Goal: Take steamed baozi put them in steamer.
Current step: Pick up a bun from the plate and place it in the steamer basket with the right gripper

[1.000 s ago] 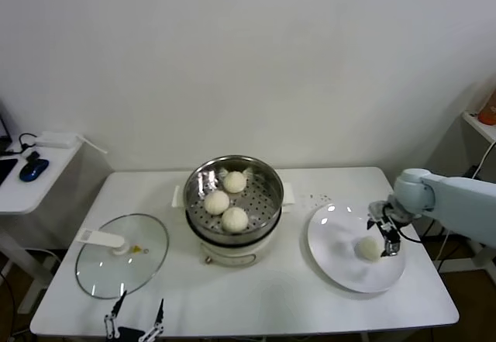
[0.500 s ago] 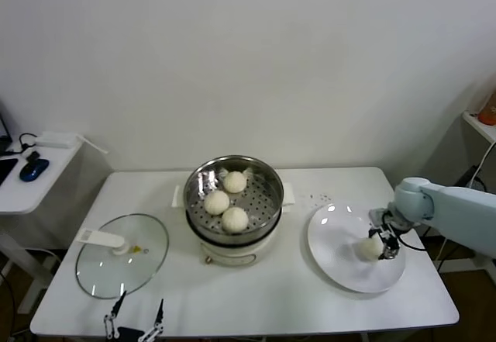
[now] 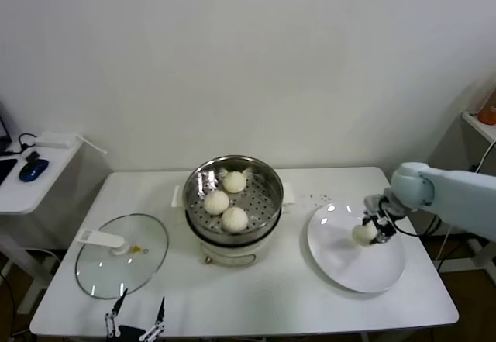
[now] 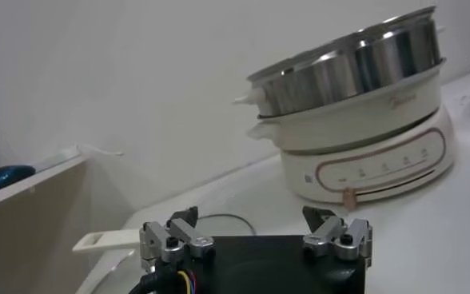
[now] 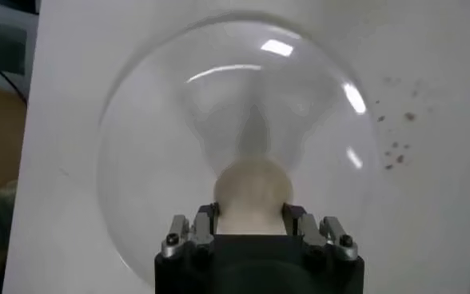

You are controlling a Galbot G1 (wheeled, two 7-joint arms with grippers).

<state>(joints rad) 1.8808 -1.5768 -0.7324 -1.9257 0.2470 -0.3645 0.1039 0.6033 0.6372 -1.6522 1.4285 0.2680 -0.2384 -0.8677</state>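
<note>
Three off-white baozi (image 3: 227, 201) lie in the shiny steamer (image 3: 266, 173) on its cream pot base at the table's middle. My right gripper (image 3: 373, 229) is shut on the fourth baozi (image 3: 363, 234) and holds it just above the white plate (image 3: 349, 268). In the right wrist view the baozi (image 5: 252, 192) sits between the fingers (image 5: 205, 219), over the plate (image 5: 155, 144). My left gripper (image 3: 137, 320) is parked low at the table's front left edge, open and empty. The left wrist view shows the steamer (image 4: 355, 64) from the side, beyond that gripper (image 4: 255, 232).
A round glass lid (image 3: 122, 254) with a white handle lies flat left of the steamer. A side table (image 3: 31, 173) with a blue mouse stands at far left. Small dark specks (image 3: 318, 198) mark the table near the plate.
My right gripper closed on the baozi on the plate and lifted it slightly, moving a little toward the steamer. The left arm has not moved.
</note>
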